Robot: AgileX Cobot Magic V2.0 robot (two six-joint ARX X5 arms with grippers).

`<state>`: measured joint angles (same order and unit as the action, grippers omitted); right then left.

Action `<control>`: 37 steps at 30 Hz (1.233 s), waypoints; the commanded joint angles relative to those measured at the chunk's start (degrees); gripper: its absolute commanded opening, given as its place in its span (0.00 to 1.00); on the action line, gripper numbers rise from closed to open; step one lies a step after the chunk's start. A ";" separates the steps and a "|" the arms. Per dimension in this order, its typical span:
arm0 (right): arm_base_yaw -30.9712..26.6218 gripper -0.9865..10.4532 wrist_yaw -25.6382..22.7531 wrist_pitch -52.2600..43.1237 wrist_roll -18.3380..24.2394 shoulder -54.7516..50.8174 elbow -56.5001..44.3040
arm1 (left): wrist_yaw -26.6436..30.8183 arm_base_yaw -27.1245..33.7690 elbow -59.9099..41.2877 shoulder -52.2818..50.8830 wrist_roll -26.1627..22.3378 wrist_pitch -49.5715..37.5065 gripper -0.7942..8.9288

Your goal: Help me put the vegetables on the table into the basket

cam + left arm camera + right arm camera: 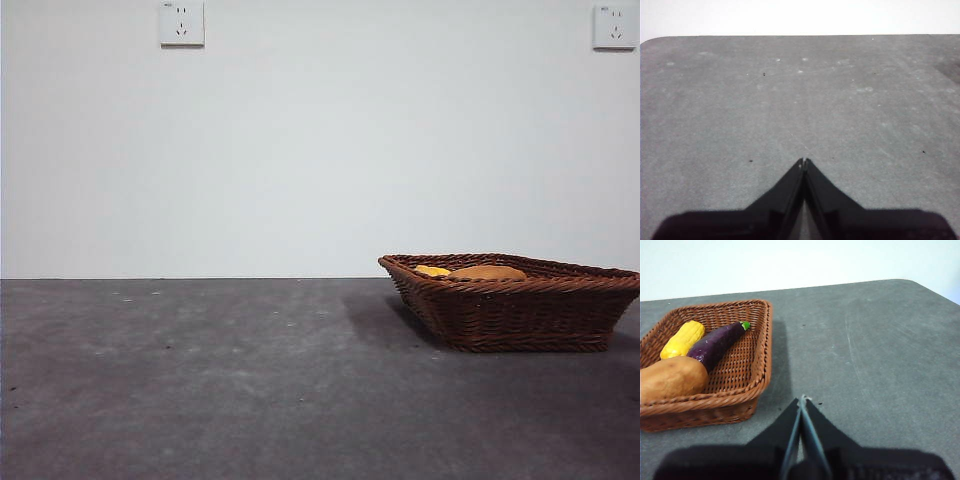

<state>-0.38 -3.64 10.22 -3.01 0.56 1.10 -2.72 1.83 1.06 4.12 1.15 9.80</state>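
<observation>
Corn [682, 339], eggplant [716, 343] and potato [671, 378] lie in the basket [758, 371]; both arms' fingers are pressed together, so only bumping the basket risks spills.

Lighting's pretty flat and even, seems to come from overhead. In the front view the basket [515, 303] throws a soft shadow to its left across the table [200, 380], and the white wall looks a bit washed out. Both wrist views are soft and grainy; the wall strip up top is blown to near pure white. The right gripper [802, 399] is just a dark blurry silhouette, same for the left gripper [804, 161]. Colours in the basket look maybe slightly oversaturated.
</observation>
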 commanded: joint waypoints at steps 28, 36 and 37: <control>-0.09 0.09 -0.26 0.33 0.07 -0.11 -0.24 | -0.26 0.13 -0.63 0.02 0.31 -0.39 0.08; -1.92 0.09 -0.24 0.31 0.07 -0.11 -0.24 | -0.26 0.13 -0.63 0.02 0.31 -0.39 0.08; -2.12 0.09 -0.28 0.33 0.07 -0.11 -0.24 | -0.26 0.13 -0.63 0.02 0.31 -0.39 0.08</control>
<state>-2.39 -3.64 10.22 -3.01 0.58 1.10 -2.72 1.83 1.06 4.12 1.15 9.80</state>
